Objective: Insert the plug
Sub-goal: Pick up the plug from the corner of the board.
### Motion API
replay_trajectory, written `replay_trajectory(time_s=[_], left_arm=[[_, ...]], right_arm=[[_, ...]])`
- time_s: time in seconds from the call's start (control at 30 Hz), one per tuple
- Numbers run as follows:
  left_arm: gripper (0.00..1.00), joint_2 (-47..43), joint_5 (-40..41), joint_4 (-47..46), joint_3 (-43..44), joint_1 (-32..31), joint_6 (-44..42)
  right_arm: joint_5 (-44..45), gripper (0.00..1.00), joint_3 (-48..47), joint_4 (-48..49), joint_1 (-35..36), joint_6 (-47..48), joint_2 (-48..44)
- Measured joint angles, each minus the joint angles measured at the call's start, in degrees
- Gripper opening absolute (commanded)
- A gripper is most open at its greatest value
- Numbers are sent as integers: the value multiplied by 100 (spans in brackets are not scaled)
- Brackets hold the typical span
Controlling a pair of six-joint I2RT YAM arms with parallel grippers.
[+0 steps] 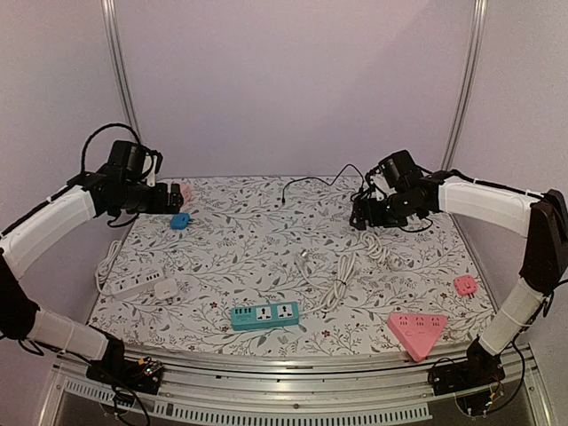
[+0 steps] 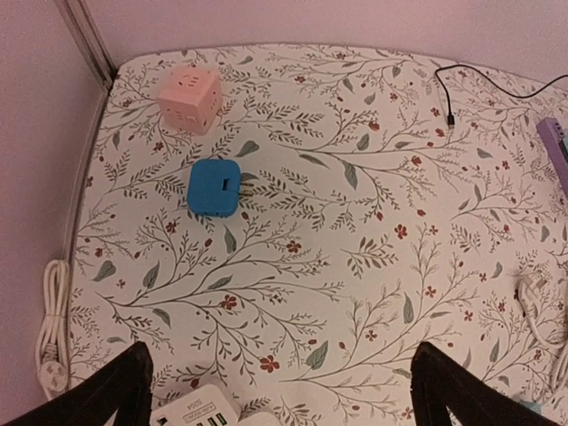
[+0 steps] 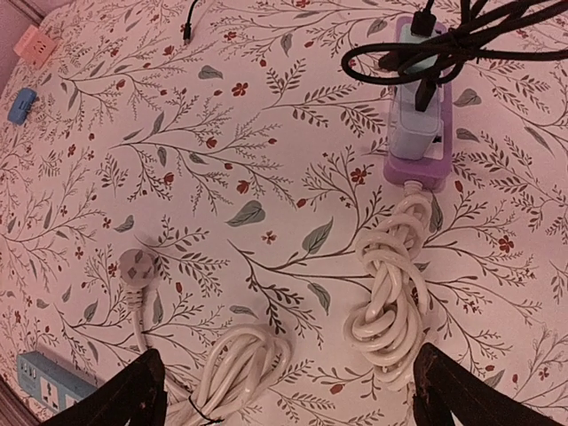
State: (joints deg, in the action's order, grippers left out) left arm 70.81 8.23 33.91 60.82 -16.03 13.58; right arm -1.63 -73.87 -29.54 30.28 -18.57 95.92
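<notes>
Cut by the bottom edge of the left wrist view: white power strip (image 2: 197, 410), lettering too small to read, and left gripper (image 2: 280, 377), fingertips only. Cut by its right edge: purple power strip (image 2: 555, 146). Cropped at the right wrist view's bottom-left corner: teal power strip (image 3: 43, 376). Partly hidden behind the left gripper from above: pink cube socket (image 1: 185, 193).

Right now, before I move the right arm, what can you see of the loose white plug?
The white plug lies flat on the floral tablecloth, loose, in no socket. Its rounded head looks like glossy plastic; the prongs are too small to make out. Its white cord runs toward the camera into a coiled bundle. Only the cloth touches it.
</notes>
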Motion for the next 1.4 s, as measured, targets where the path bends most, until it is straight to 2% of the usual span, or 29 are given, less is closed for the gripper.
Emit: replay_trajectory(time_s=[0.17, 0.27, 0.37, 0.57, 0.73, 0.93, 1.13, 1.4], left_arm=[[99, 1563, 184, -219, 1674, 87, -9], [100, 2999, 437, -181, 3235, 236, 0], [99, 4131, 551, -76, 4365, 459, 63], [99, 6072, 334, 385, 6422, 1095, 166], [100, 7197, -72, 492, 7718, 1530, 216], [100, 7884, -470, 407, 8240, 1803, 118], [100, 8229, -1108, 431, 8234, 1897, -315], [99, 8249, -1805, 361, 7829, 1893, -986]], right_arm=[[289, 95, 146, -39, 129, -98, -551], [376, 95, 149, -37, 155, -92, -828], [468, 95, 195, -42, 155, -68, -964], [614, 95, 345, -243, 153, 70, -1047], [699, 95, 334, -424, 155, 214, -1034], [758, 96, 181, -708, 155, 354, -844], [905, 96, 175, -927, 155, 498, -758], [927, 96, 111, -1029, 153, 564, -686]])
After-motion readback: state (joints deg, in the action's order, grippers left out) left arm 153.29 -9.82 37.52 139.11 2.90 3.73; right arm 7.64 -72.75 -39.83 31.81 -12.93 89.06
